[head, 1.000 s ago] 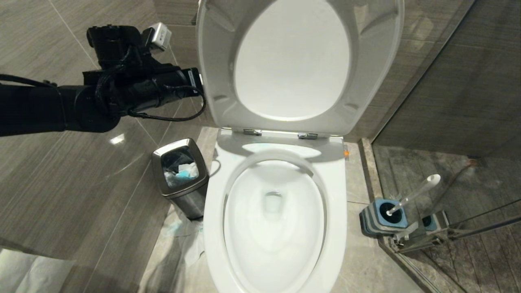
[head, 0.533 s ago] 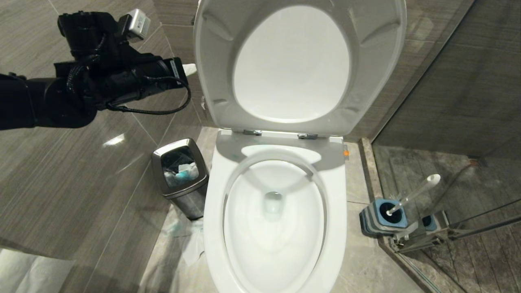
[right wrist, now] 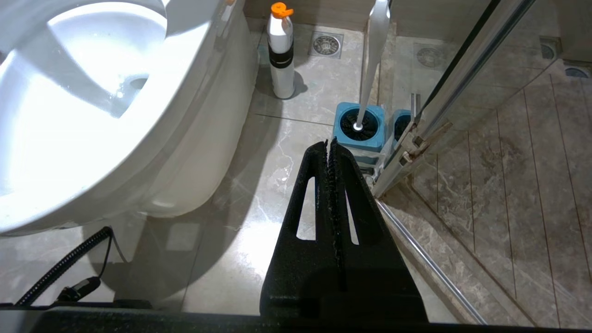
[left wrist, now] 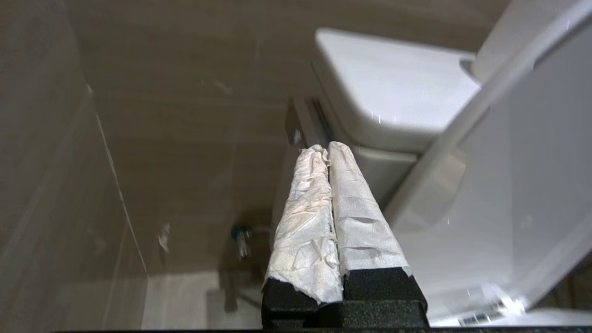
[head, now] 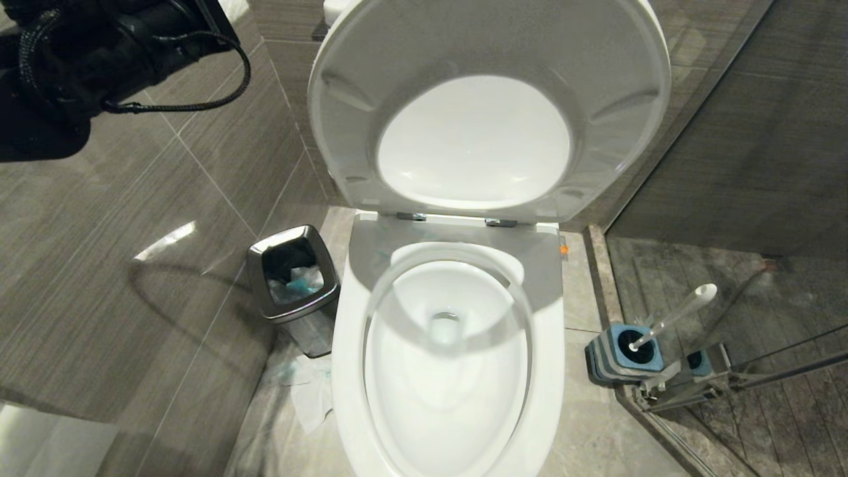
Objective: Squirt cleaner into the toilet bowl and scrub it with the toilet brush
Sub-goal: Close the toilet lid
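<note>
The white toilet bowl [head: 348, 371] stands in the middle with pale water in it, and it also shows in the right wrist view as the bowl [right wrist: 55, 152]. Its seat and lid [head: 477, 40] are raised behind it. A faint pale blue smear of cleaner [head: 383, 242] lies near the hinges. The toilet brush [head: 682, 310] stands in a blue holder [head: 626, 358] on the right floor. My left gripper [left wrist: 326, 149], its fingers wrapped in white paper, is shut on nothing beside the raised lid and points at the tank [left wrist: 393, 92]. My right gripper [right wrist: 329, 142] is shut and empty, low over the floor short of the brush handle [right wrist: 372, 60].
A steel waste bin [head: 295, 285] with tissue stands left of the bowl, and paper lies on the floor [head: 311, 397] beside it. A white bottle with an orange cap [right wrist: 281, 51] stands behind the bowl's right side. A glass shower door [right wrist: 444, 101] bounds the right.
My left arm has risen toward the top left corner of the head view. The raised seat has leaned forward, and its shadow spreads over the bowl. The right arm stays still.
</note>
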Motion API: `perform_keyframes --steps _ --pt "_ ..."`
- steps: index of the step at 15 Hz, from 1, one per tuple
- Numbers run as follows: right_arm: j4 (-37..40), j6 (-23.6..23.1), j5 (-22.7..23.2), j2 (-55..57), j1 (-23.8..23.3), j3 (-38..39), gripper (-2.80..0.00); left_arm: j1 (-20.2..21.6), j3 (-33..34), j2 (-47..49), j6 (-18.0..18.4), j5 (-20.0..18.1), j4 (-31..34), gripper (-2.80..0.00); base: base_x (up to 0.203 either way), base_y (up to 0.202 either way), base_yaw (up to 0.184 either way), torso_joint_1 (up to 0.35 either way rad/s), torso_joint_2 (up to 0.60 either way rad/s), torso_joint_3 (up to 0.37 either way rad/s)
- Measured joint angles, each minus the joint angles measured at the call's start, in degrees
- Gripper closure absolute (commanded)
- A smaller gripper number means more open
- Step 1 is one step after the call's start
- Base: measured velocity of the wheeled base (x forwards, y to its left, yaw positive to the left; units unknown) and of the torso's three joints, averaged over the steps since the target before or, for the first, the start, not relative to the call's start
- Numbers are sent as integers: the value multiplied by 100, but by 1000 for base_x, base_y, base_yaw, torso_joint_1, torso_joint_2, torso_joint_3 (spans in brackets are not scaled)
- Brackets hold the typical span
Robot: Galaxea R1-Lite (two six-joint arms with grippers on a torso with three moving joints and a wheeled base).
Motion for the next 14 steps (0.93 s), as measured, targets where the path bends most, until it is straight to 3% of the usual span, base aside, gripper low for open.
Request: perform_keyframes --steps 4,14 --pt "2 -1 0 0 0 0 0 223 -455 262 -83 0 -144 0 0 0 0 0 0 0" --pt "5 0 -2 0 0 0 0 231 -331 276 -426 -9 -226 0 0 0 0 0 0 0"
